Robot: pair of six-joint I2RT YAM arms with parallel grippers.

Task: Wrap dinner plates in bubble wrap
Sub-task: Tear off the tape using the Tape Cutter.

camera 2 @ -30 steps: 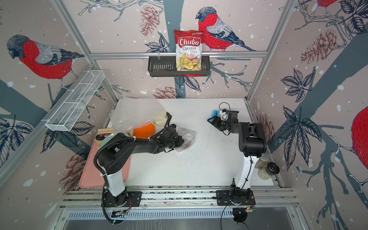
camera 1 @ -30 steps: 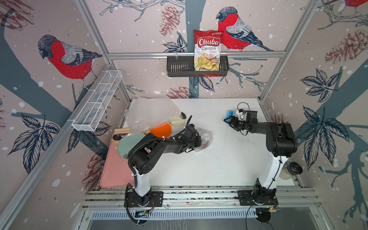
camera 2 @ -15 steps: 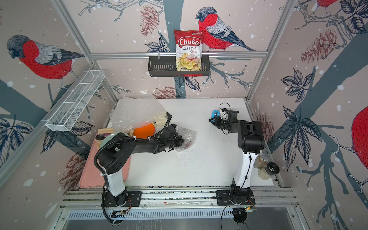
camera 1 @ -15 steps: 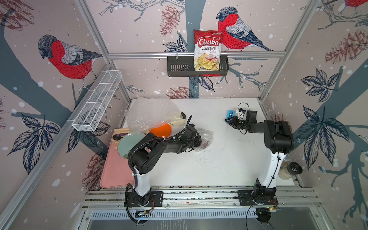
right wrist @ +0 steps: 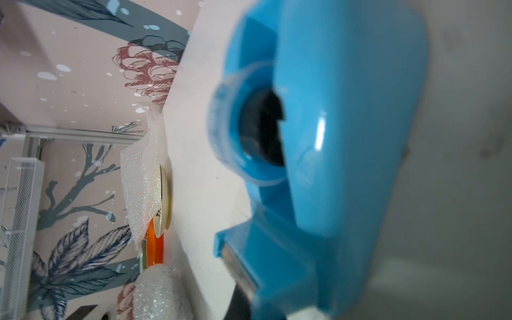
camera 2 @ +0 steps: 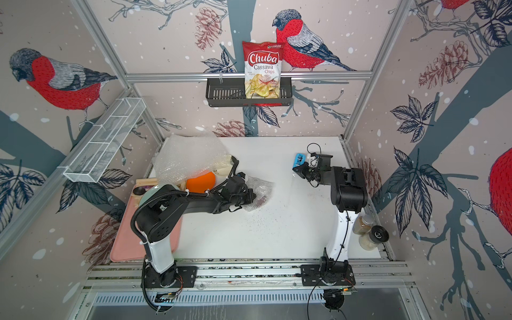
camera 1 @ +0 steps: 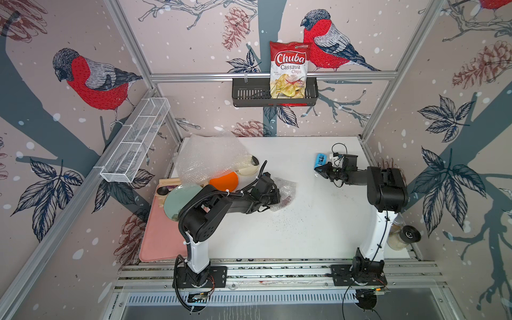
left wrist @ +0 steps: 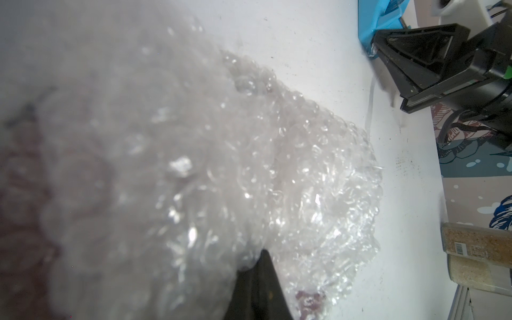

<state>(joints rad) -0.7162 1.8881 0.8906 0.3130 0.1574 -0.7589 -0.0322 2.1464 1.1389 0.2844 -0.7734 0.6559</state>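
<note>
Bubble wrap sheet (camera 1: 210, 158) lies loose over cream plate (camera 1: 250, 169) and orange plate (camera 1: 225, 180), left part of bench (camera 1: 304, 227); both unwrapped. Centre: dark red plate (camera 1: 286, 200) shows through bubble wrap bundle (camera 1: 286, 188); left tool (camera 1: 275, 194) clamped shut on bundle. Right: right tool (camera 1: 318, 169) closed at mouth of blue tape dispenser (camera 1: 320, 160); tape pinched or not, cannot tell. Judgement: first plate wrapped, taping pending; three plates left.

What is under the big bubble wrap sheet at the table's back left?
The cream plate and the orange plate each poke out from under the bubble wrap sheet. Their far parts are covered, and anything else beneath cannot be seen.
</note>
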